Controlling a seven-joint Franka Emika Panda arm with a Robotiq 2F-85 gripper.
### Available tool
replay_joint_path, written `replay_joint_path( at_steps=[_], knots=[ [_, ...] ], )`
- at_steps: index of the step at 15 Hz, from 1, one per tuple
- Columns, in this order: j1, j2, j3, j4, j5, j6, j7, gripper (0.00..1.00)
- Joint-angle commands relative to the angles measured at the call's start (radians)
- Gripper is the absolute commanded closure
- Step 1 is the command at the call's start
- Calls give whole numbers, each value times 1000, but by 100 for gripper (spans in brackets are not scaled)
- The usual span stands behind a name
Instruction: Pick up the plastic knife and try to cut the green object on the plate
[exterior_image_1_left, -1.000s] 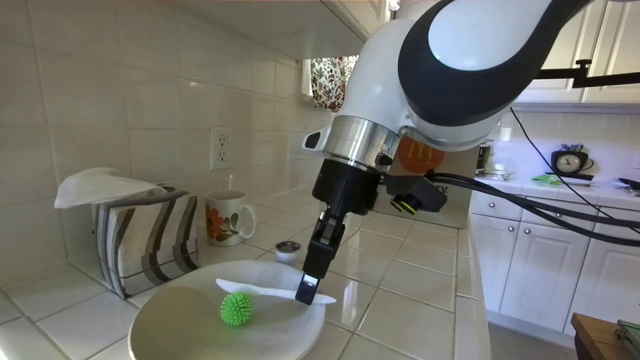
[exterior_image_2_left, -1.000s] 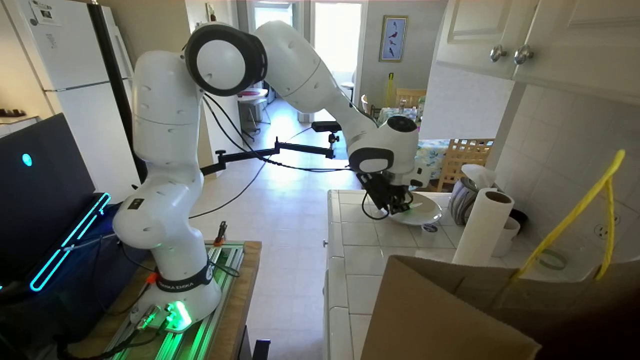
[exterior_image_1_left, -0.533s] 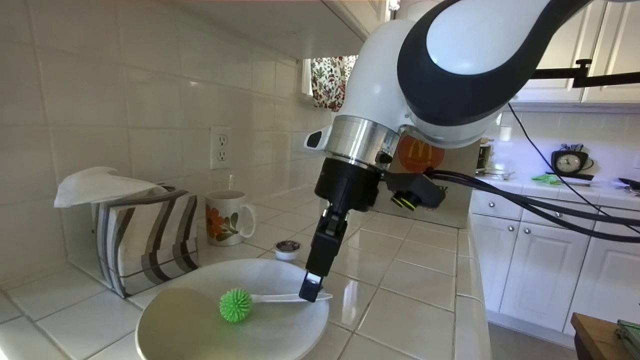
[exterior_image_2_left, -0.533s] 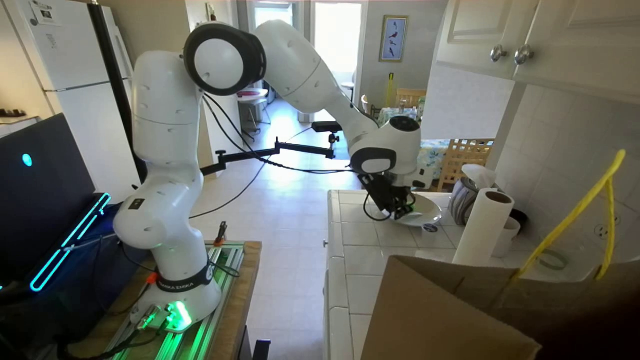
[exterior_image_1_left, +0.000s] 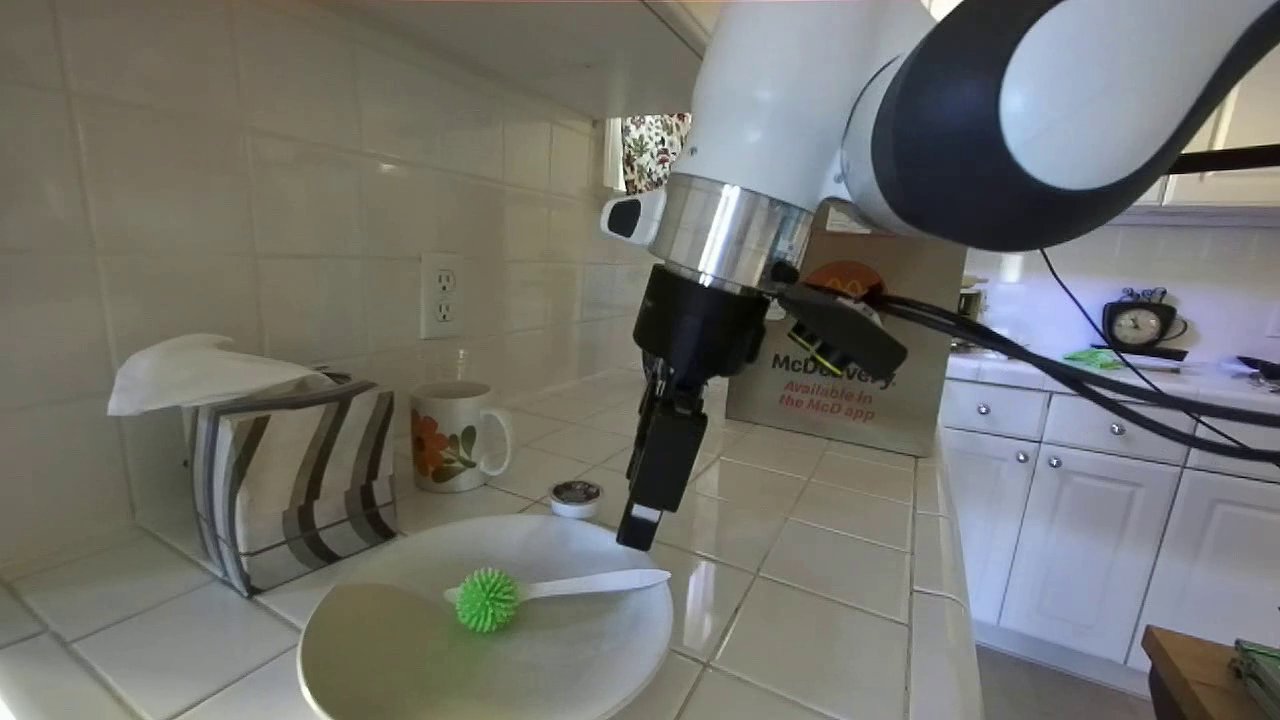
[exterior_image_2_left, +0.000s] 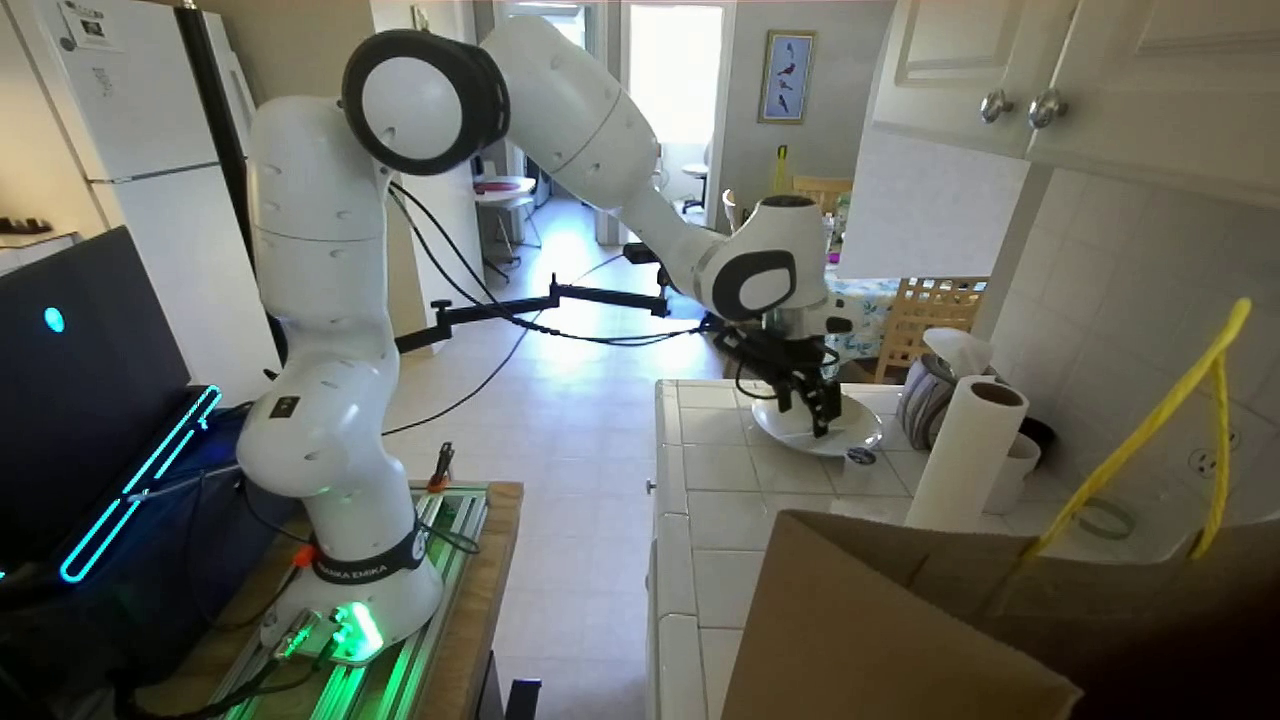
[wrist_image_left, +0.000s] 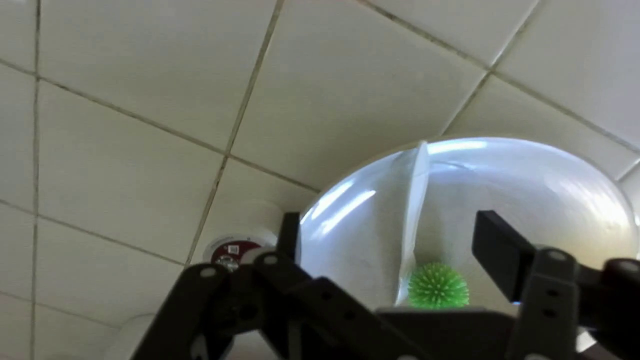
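In the wrist view the gripper (wrist_image_left: 390, 237) is hanging above the plate (wrist_image_left: 505, 195), its jaws standing wide and gripping nothing. Below, the knife (wrist_image_left: 414, 205) is lying with one end at the rim — the sloping side is probably propping it — and the green ball (wrist_image_left: 438, 286) is resting just beside the other end. In an exterior view the plate is holding both, its hollow likely stopping the green ball from rolling, while a flowered mug (exterior_image_1_left: 450, 435) is hiding its contents. In an exterior view a cardboard box (exterior_image_2_left: 870, 630) is showing a dark inside.
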Motion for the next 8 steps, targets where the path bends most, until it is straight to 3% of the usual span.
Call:
replay_joint_path(
  at_steps=[1,4,8],
  knots=[
    [62,-62,2,35,-142,-136,117,0],
    [104,-93,20,89,-256,-296,284,0],
    [126,-128,60,169,-299,-529,443,0]
  ],
)
